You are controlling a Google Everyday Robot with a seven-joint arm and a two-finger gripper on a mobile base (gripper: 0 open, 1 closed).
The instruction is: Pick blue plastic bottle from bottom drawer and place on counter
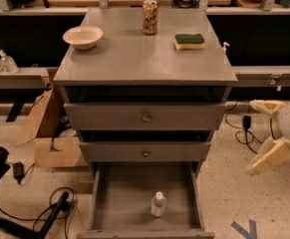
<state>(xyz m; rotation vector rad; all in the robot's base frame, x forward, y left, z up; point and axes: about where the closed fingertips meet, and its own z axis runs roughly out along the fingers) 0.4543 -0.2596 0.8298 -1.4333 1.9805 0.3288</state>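
The blue plastic bottle [158,203], small and clear with a white cap, stands upright on the floor of the open bottom drawer [119,203], near its front and right of centre. The grey counter [134,59] tops the cabinet above it. My gripper [260,136] is at the right edge of the view, right of the cabinet at the height of the middle drawer. Its two cream fingers [266,107] are spread apart with nothing between them. It is well apart from the bottle.
On the counter stand a white bowl [83,36], a brown patterned can [150,17] and a green-and-yellow sponge [189,41]. Two closed knobbed drawers [145,117] sit above the open one. A cardboard box [52,133] and cables [45,208] lie on the floor to the left.
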